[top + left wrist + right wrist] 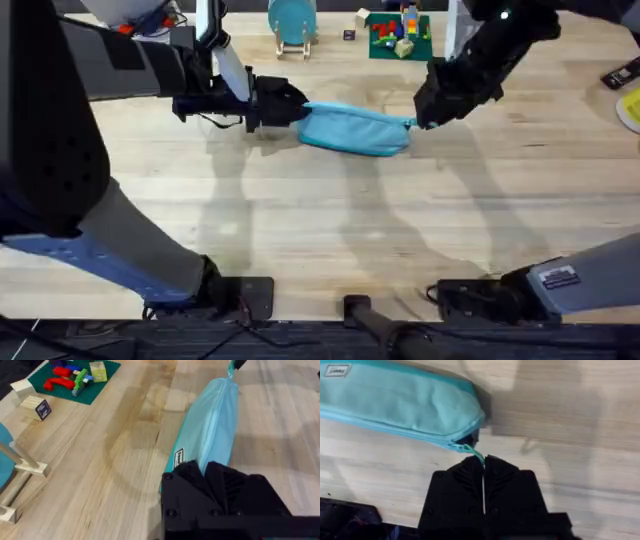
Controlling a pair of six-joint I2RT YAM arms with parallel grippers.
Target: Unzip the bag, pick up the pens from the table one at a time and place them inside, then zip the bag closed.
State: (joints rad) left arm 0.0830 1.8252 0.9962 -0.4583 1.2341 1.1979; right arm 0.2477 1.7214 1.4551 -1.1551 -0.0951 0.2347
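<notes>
The light blue bag lies on the table at mid-back, its zipper along the top. My left gripper is shut on the bag's left end; in the left wrist view the bag runs away from the closed gripper. At the bag's right end, my right gripper is shut on the teal zipper pull, which sticks out of the bag into the closed gripper. The zipper looks closed. The pens are out of view.
A green baseplate with coloured bricks and a blue disc on a wooden stand sit behind the bag. Small wooden blocks lie near them. A black remote and a yellow object are at the right edge.
</notes>
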